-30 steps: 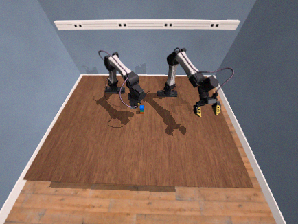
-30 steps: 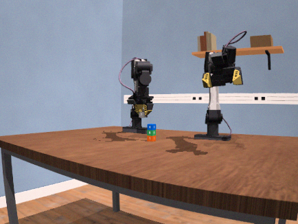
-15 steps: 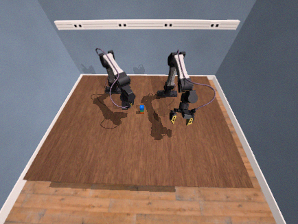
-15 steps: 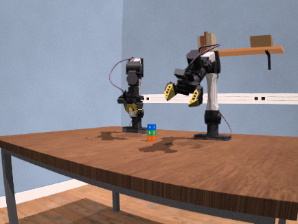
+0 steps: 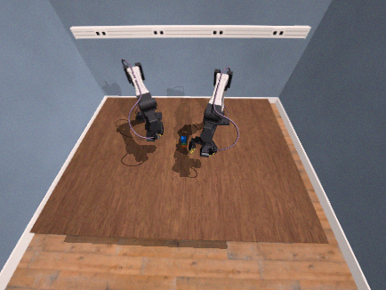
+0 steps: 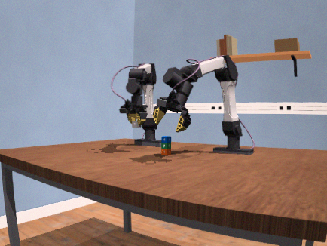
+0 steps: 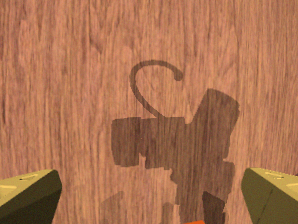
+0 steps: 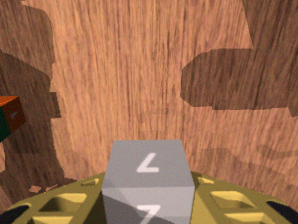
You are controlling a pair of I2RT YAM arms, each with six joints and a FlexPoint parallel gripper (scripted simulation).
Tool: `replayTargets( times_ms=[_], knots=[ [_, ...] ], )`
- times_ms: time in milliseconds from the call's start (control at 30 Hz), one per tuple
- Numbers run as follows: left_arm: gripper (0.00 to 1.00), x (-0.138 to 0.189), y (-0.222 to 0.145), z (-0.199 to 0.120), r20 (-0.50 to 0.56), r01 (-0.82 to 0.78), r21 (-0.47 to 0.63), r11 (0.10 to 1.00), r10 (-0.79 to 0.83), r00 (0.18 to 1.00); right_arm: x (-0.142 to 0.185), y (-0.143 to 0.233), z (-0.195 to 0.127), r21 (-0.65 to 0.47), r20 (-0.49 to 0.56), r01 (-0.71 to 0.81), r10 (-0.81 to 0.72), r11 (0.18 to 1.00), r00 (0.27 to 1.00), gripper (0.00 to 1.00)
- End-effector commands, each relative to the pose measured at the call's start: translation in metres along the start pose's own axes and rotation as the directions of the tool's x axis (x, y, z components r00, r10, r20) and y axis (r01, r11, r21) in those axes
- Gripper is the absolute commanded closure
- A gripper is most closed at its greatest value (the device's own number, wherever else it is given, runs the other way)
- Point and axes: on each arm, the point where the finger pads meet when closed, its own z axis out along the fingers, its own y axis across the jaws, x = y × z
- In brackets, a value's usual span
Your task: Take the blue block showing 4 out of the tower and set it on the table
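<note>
From the top, the blue block sits on the tower between the two arms. In the exterior view it caps green and orange blocks on the bench — its number unreadable. Left wrist: the left fingers stand fully apart, holding nothing. Right wrist: the right fingers — partly open — grip a grey block.

Right end effector swung toward the tower while the left one backed away
</note>
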Motion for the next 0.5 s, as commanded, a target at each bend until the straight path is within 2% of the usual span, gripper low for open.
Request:
replayTargets(
  times_ms=[0,233,367,467],
  knots=[
    [0.0,0.032,-0.016,0.008,-0.121,0.047,-0.075,0.996,-0.056,0.991,0.004,-0.02,-0.006,0.007,0.017,0.006,-0.006,1.0,1.0,0.68],
    [0.0,0.114,-0.057,0.007,-0.287,0.007,-0.255,0.967,-0.083,0.954,0.009,-0.047,-0.002,-0.019,0.039,0.025,-0.025,0.999,0.999,0.68],
    [0.0,0.144,-0.074,0.004,-0.331,-0.053,-0.297,0.953,-0.051,0.942,0.014,-0.06,0.0,-0.017,0.037,0.017,-0.016,1.0,0.999,0.68],
    [0.0,0.15,-0.077,0.003,-0.339,-0.064,-0.306,0.95,-0.046,0.94,0.013,-0.059,0.002,-0.015,0.029,0.016,-0.016,1.0,0.999,0.68]
  ],
)
